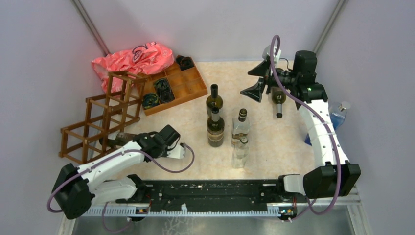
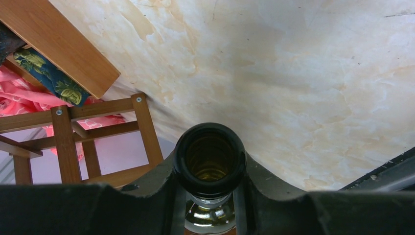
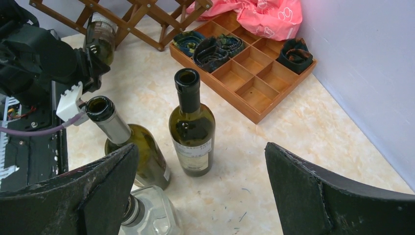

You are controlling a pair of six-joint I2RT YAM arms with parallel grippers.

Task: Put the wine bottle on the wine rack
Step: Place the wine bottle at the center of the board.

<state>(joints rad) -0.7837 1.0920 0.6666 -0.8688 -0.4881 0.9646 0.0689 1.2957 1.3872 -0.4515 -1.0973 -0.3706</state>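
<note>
My left gripper point(image 1: 141, 142) is shut on the neck of a dark green wine bottle point(image 1: 119, 139). The bottle is held almost level, with its base at the near lower cell of the dark brown wooden wine rack point(image 1: 98, 117). In the left wrist view the bottle's open mouth point(image 2: 209, 157) sits between my fingers, with rack slats point(image 2: 68, 129) to the left. The right wrist view shows the held bottle point(image 3: 100, 41) against the rack point(image 3: 132, 14). My right gripper point(image 1: 257, 80) is open, empty and raised at the far right; it also shows in the right wrist view point(image 3: 200, 156).
Two dark wine bottles point(image 1: 214, 100) point(image 1: 215, 128) and two clear bottles point(image 1: 241, 126) point(image 1: 240, 152) stand mid-table. A brown bottle point(image 1: 278, 100) is under the right arm. An orange-brown compartment tray point(image 1: 191, 83), a pink bag point(image 1: 134, 58) and a blue bottle point(image 1: 339, 115) are nearby.
</note>
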